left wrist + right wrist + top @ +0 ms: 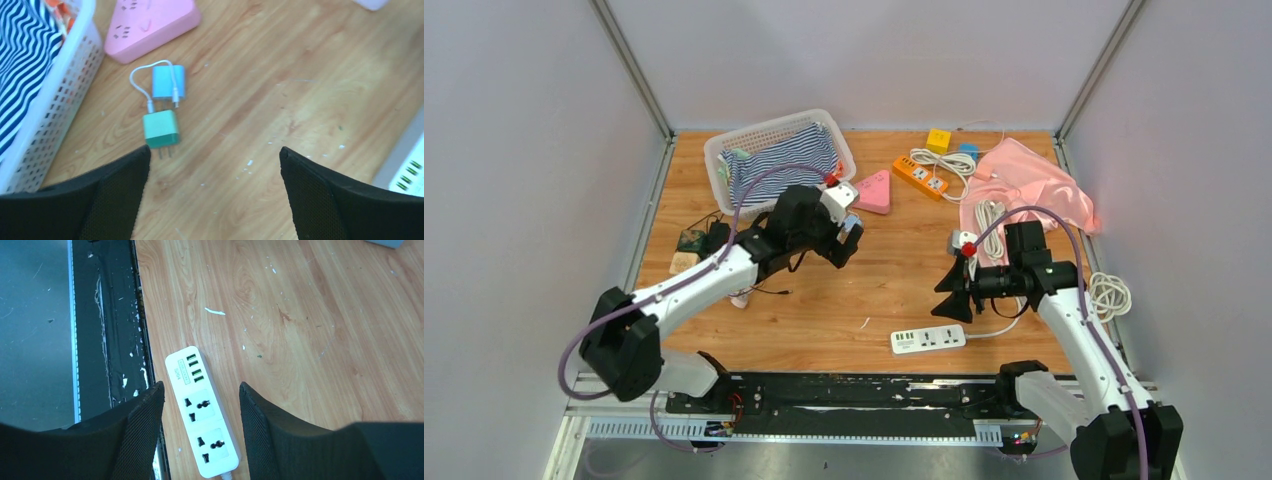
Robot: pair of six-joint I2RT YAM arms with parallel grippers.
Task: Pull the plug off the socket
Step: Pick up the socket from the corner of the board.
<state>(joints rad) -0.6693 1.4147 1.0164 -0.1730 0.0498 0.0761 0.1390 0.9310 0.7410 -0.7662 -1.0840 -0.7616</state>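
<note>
The green plug (pixel 161 131) lies loose on the tabletop (pixel 300 75), prongs toward 6 o'clock and out of any socket. It looks light, rigid and smooth, best pinched across its flat sides. A blue adapter (pixel 168 81) sits just at its 12 o'clock. The left gripper (pixel 214 155) hovers above, jaws spread wide and empty. The right gripper (pixel 201 387) hovers well above the table, its jaws part open and not around the white power strip (pixel 202 415), not pinching it.

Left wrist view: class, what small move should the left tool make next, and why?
Probably lift the left tool straight up and away. Its jaws stand open, the green plug lies loose on the table, pins bare, and the white strip shows empty sockets, so the pull looks done.
</note>
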